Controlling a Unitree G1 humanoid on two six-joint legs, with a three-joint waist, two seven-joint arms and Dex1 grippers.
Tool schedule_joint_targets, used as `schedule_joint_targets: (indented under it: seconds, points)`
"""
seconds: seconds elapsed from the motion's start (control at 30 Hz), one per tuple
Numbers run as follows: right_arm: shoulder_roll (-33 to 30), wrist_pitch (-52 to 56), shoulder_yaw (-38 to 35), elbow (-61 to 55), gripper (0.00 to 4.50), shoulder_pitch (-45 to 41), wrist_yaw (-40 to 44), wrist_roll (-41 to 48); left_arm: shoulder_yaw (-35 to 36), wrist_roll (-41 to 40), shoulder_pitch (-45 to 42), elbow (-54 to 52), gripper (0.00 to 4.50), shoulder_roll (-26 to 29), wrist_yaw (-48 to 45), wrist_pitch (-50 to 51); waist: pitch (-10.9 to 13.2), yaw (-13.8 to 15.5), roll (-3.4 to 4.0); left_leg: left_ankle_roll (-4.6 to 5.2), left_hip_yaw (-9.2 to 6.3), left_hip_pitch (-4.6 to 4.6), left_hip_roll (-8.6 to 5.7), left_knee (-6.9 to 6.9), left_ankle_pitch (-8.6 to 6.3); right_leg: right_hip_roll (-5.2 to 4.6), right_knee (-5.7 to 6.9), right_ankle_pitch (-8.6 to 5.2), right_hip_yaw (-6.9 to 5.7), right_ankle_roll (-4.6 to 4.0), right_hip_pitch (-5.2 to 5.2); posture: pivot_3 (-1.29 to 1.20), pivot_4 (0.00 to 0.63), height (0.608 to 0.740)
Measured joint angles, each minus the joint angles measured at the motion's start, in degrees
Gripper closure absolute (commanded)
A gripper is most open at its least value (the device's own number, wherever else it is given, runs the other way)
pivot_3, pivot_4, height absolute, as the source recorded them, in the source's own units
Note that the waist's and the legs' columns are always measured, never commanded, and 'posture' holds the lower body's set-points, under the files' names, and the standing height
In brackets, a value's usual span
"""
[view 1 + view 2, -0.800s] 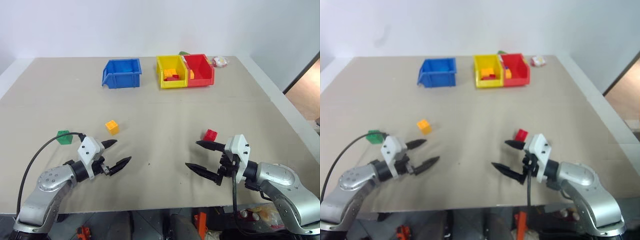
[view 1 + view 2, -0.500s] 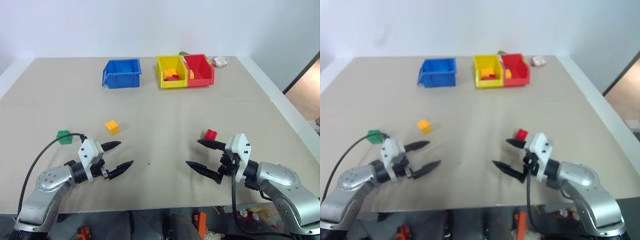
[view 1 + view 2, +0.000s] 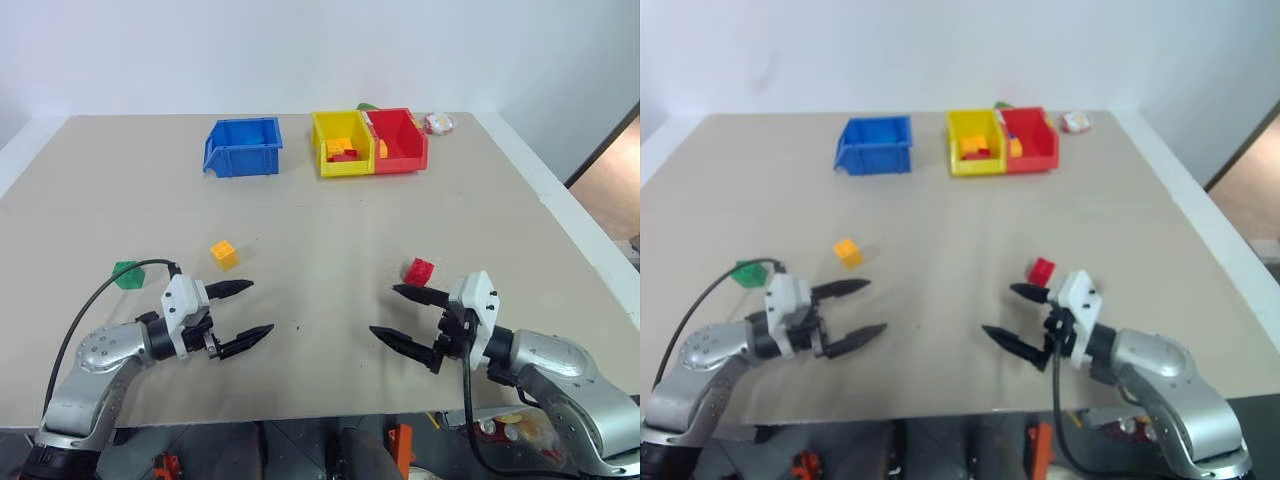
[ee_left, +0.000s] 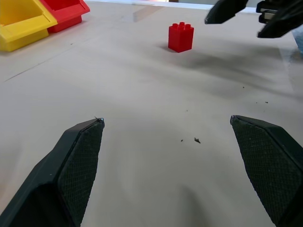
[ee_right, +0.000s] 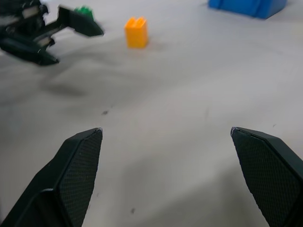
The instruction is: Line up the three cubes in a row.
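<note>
Blue bin (image 3: 244, 146) far behind scattered cubes (image 3: 224, 253)

I see three small studded brick cubes, all sitting upright and apart on the beige tabletop, none in line with the others. The green cube (image 3: 127, 273) lies furthest toward nine o'clock, near the left edge of my working area. The orange-yellow cube (image 3: 224, 253) rests near it toward two o'clock, turned a little askew so one corner faces me. The red cube (image 3: 419, 271) stands well apart from both, out at three o'clock from the orange-yellow one, studs up.
</note>
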Motion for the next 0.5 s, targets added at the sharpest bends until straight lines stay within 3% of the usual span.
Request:
schedule_joint_targets:
  seconds: [0.13,0.5]
  points:
    - [-0.5,-5.1,-5.1,9.3,0.0,-8.5,-4.4,-4.7,-3.4,-0.9,-1.7,-2.1,0.08,0.8,-3.6,1.0,0.0,0.0,-0.02,0.01,0.08,0.02,-0.04,0.13,0.01,0.02,-0.02,0.08,0.02,-0.04,0.03,0.0,0.15,0.74]
    - [-3.1,-9.9,-1.2,30.8,0.0,-15.7,7.8,-7.6,-6.8,-2.9,-7.9,-2.0,0.08,2.4,-9.6,5.2,0.0,-0.1,0.0,0.05,0.07,-0.01,0.06,0.11,-0.03,0.32,0.03,0.11,0.16,0.11,0.02,0.0,0.15,0.74]
